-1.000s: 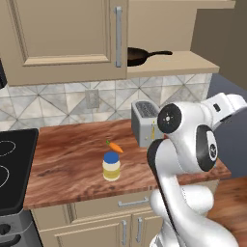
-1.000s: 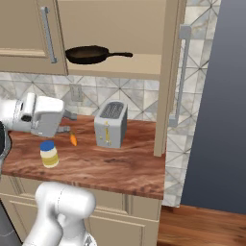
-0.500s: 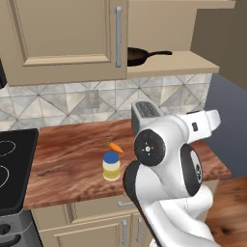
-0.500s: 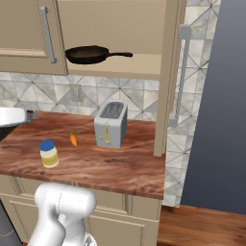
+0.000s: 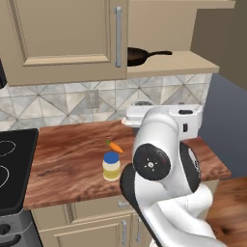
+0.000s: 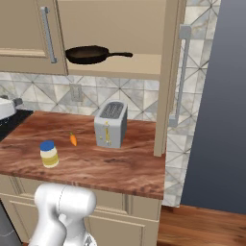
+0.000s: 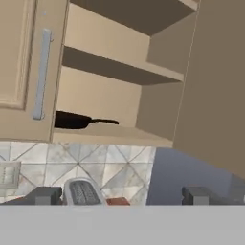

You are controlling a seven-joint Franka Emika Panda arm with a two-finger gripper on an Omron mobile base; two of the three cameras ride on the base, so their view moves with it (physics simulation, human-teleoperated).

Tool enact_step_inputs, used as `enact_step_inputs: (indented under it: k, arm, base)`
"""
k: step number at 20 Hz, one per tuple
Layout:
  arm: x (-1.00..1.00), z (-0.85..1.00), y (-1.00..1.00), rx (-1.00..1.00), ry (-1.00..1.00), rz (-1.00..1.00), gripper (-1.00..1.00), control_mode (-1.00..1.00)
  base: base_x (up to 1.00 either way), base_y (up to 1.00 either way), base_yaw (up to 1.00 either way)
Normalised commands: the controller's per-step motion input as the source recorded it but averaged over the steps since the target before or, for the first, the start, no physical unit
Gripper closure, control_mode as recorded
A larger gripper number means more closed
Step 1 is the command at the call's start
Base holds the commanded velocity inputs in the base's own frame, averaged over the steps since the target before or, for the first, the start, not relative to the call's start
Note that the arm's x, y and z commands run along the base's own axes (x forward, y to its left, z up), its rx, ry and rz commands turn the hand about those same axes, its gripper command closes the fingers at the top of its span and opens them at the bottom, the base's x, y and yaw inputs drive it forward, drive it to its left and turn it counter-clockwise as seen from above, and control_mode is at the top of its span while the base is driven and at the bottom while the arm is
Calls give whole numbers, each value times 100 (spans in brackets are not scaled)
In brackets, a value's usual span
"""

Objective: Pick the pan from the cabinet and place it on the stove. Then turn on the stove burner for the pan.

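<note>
The dark pan (image 5: pixel 140 54) (image 6: pixel 89 54) lies on the bottom shelf of the tan wall cabinet (image 5: pixel 62 38), handle pointing right; the right door (image 6: pixel 166 77) stands open. From the hand view the pan (image 7: pixel 72 120) sits half behind the closed left door's edge, well above and beyond my gripper (image 7: pixel 122 196). Its two dark fingertips (image 7: pixel 48 195) stand wide apart with nothing between them, so it is open. The black stove (image 5: pixel 12 169) (image 6: pixel 9 122) is at the counter's left end. My bulky white arm (image 5: pixel 159 164) fills the foreground.
A silver toaster (image 6: pixel 110 124) (image 7: pixel 83 192) stands on the wooden counter below the open cabinet. A small carrot (image 5: pixel 114 146) (image 6: pixel 73 139) and a blue-lidded jar (image 5: pixel 111 165) (image 6: pixel 48 153) lie left of it. The open door's bar handle (image 6: pixel 181 72) juts out at the right.
The arm has swung and folded in front of the left base camera, and the hand has slid off the left edge of the right base view. Pan, toaster, carrot and jar stay put.
</note>
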Motion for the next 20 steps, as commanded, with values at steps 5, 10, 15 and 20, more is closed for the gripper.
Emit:
enact_step_inputs:
  k: [5, 10, 15, 20]
  arm:
    - [40, 33, 27, 14, -32, 20, -100, -100]
    - [38, 35, 13, 11, -29, 17, -100, -100]
    - [39, 34, 0, 4, -18, 9, -100, -100]
    - [54, 20, 0, 0, -2, 1, -100, -100]
  base:
    - [0, 0, 0]
    - [0, 0, 0]
    - [0, 0, 0]
    - [0, 0, 0]
